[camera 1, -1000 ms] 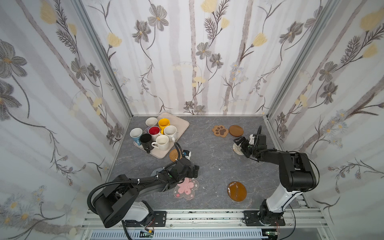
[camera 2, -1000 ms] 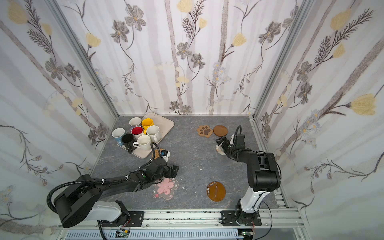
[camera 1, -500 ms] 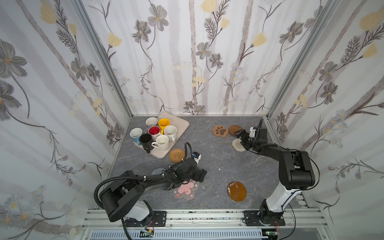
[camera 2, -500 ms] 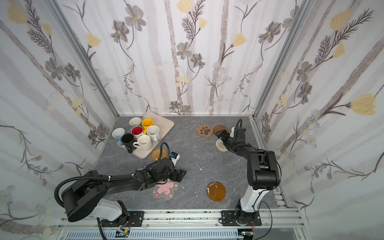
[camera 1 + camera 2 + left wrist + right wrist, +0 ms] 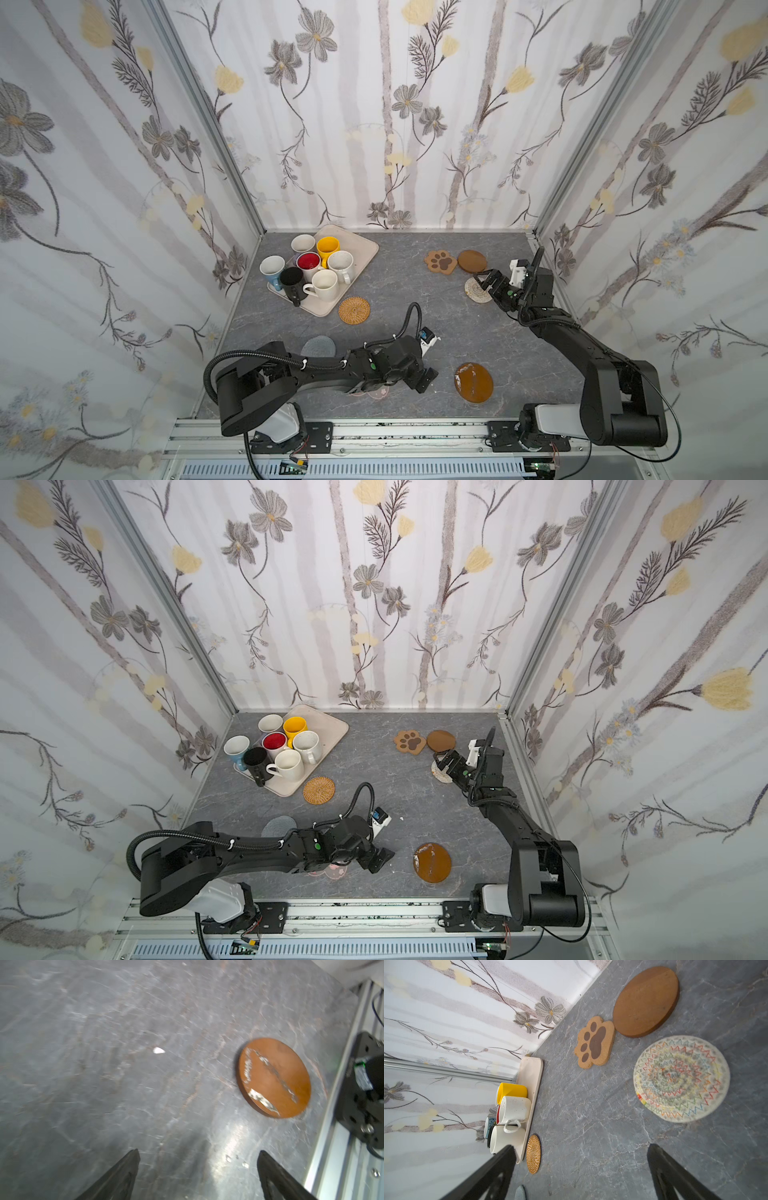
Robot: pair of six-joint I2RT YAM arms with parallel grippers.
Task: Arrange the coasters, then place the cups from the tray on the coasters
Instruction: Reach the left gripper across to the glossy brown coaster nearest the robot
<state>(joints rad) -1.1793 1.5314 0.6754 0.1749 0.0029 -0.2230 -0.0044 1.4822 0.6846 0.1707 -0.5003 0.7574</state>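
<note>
Seven mugs (image 5: 324,284) crowd the tray (image 5: 362,249); seven coasters (image 5: 354,309) lie scattered outside it; left gripper (image 5: 198,1153) and right gripper (image 5: 581,1147) hover, fingers spread, empty.

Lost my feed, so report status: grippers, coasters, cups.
Left gripper open, empty, near scuffed brown wooden round coaster. Right gripper open, empty, by beige woven round coaster. Ceramic mugs on beige rectangular tray. Pink blossom coaster under left arm.

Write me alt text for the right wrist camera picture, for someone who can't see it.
The right gripper, open and empty, hovers over a grey table near a beige woven coaster, a wooden round coaster and a paw coaster. Farther off, a tray holds mugs, with a rattan coaster beside it.
</note>
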